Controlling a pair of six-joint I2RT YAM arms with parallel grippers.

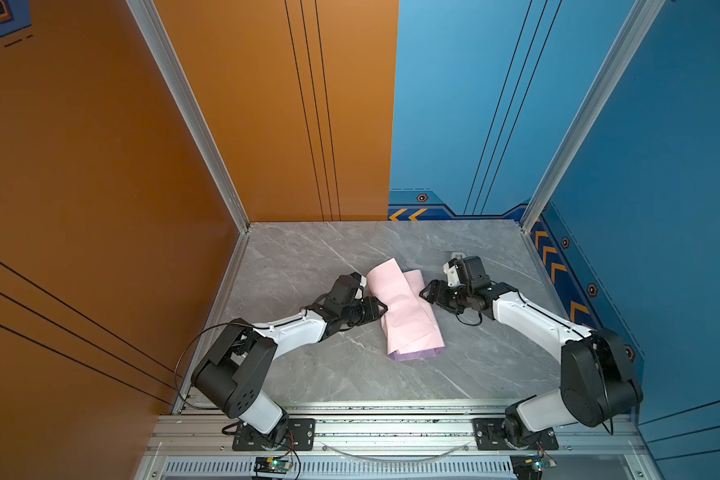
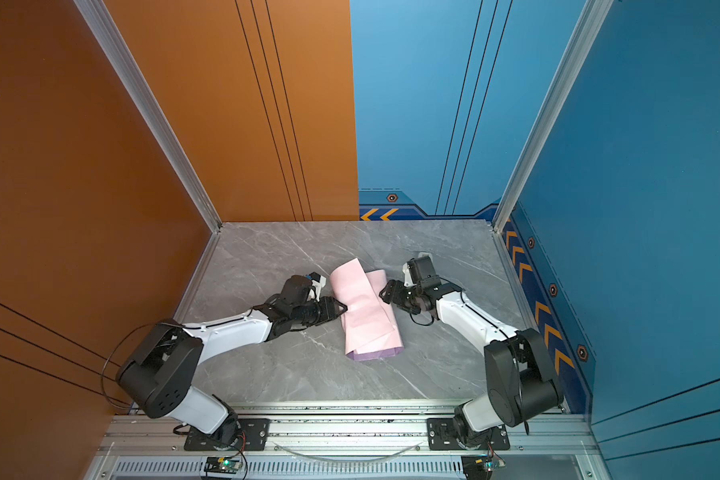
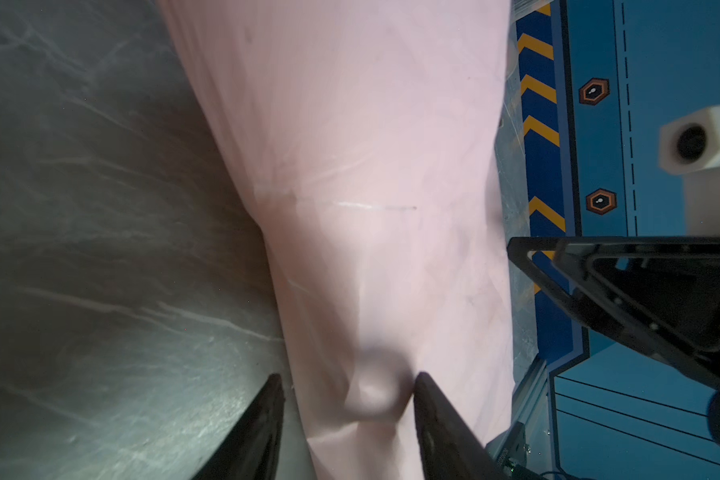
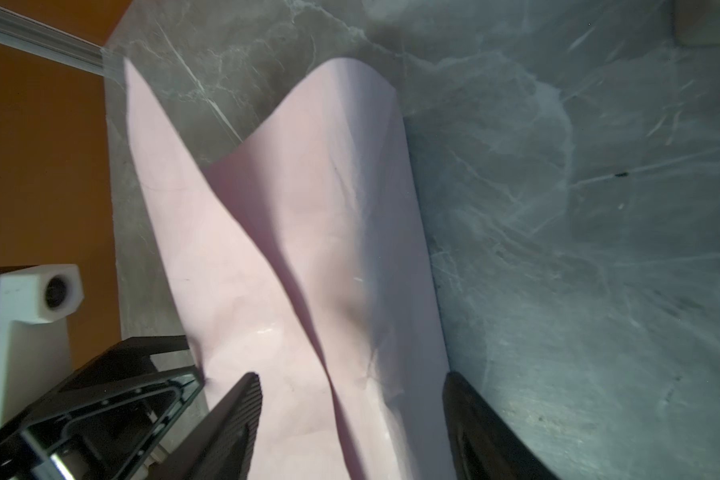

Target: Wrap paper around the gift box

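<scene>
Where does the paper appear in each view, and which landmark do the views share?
In a top view: the paper, a folded pink bundle, mid-table.
In a top view: the same bundle, mid-table.
Left wrist: a broad pink band through the middle of the picture.
Right wrist: a pink band through the middle, overlapping folds showing.
Shared landmark: the grey marble table.

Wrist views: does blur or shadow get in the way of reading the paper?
Left wrist view: the paper is soft and low in contrast, with a dark smudge of shadow between the tips of the left gripper. Right wrist view: the overlapping fold throws a grey shadow down the paper.
</scene>
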